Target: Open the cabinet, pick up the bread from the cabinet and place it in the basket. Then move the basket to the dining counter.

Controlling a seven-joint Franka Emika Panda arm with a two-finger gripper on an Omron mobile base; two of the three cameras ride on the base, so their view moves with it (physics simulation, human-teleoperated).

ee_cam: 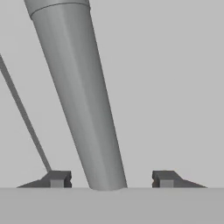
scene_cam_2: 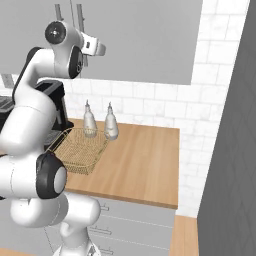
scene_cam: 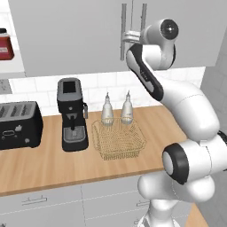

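The light grey cabinet (scene_cam: 66, 35) has both doors shut, so the bread is hidden. My gripper (scene_cam: 127, 37) is raised to the long vertical bar handles (scene_cam: 123, 26). In the hand view one handle (ee_cam: 83, 100) runs slanted between my fingertips (ee_cam: 57, 178), and the gripper (ee_cam: 111, 179) is open, with a gap on each side of the bar. The tan wire-mesh basket (scene_cam: 117, 142) sits with nothing in it on the wooden worktop (scene_cam: 44, 164) below the cabinet, also seen as the basket (scene_cam_2: 77, 152) in the right base view. The dining counter is out of view.
A black coffee machine (scene_cam: 72, 115) and a black toaster (scene_cam: 17, 126) stand left of the basket. Two glass bottles (scene_cam: 116, 110) stand right behind it. A red jar (scene_cam: 4, 44) sits on a shelf at far left. A grey wall (scene_cam_2: 230, 150) bounds the right side.
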